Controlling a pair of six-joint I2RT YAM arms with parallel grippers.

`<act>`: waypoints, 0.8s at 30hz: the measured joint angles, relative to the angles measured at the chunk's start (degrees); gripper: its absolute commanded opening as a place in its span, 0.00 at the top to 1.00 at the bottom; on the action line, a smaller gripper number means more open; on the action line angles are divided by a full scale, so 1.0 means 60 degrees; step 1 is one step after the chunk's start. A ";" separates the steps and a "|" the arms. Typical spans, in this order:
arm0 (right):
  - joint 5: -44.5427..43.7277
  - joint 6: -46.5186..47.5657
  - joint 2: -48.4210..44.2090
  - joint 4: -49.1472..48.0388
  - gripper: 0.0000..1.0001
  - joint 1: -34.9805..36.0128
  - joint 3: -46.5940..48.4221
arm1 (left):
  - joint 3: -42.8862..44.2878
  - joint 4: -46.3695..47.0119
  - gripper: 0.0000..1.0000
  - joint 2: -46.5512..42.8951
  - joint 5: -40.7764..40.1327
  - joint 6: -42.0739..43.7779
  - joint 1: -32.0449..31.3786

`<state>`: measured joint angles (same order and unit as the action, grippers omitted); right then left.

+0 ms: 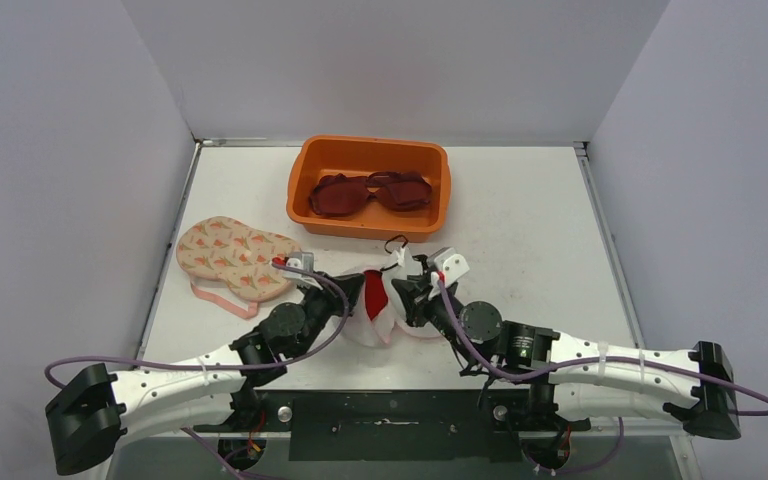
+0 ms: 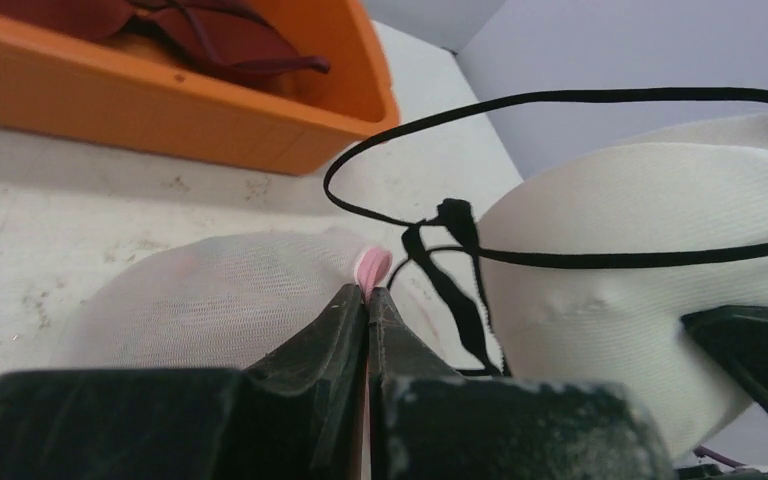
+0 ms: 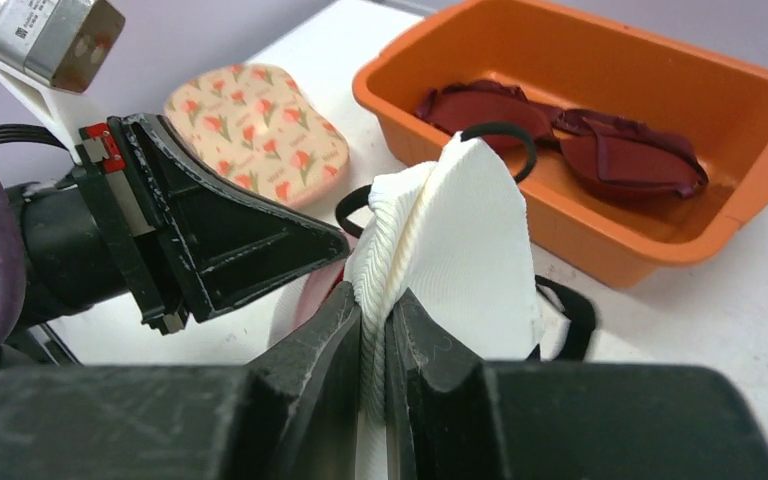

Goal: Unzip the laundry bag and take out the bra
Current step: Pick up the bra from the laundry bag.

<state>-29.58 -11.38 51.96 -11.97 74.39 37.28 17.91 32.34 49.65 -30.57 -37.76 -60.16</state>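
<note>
The white mesh laundry bag (image 2: 210, 300) lies mid-table, just in front of the arms (image 1: 368, 328). My left gripper (image 2: 367, 292) is shut on its pink trim (image 2: 372, 266). A white ribbed bra (image 3: 460, 240) with black straps (image 2: 560, 97) stands up out of the bag. My right gripper (image 3: 375, 300) is shut on a fold of this bra. The two grippers sit close together, left (image 1: 358, 288) and right (image 1: 407, 290), with the bra (image 1: 397, 272) rising between them. The zipper is hidden from view.
An orange bin (image 1: 305, 190) at the back holds a maroon bra (image 1: 370, 192). A floral padded piece (image 1: 235, 255) with a pink strap lies to the left. Grey walls close the table on three sides.
</note>
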 measured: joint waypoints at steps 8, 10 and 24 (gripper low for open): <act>0.0069 -0.0055 0.0076 0.1410 0.95 -0.0025 0.0087 | -0.1337 -0.1636 0.94 -0.0685 -0.1093 -0.1413 0.0000; 0.0080 0.0025 0.0084 0.1945 0.95 -0.0025 0.0401 | -0.1373 -0.2182 0.88 -0.1140 -0.1333 -0.1617 0.0004; -0.0029 0.0630 0.0681 0.3785 0.95 -0.0029 0.2470 | -0.1373 -0.3792 0.24 -0.2677 -0.1789 -0.2248 0.0055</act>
<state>-29.76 -7.60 56.05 10.74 74.22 52.10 9.67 9.58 33.58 -41.30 -51.24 -59.83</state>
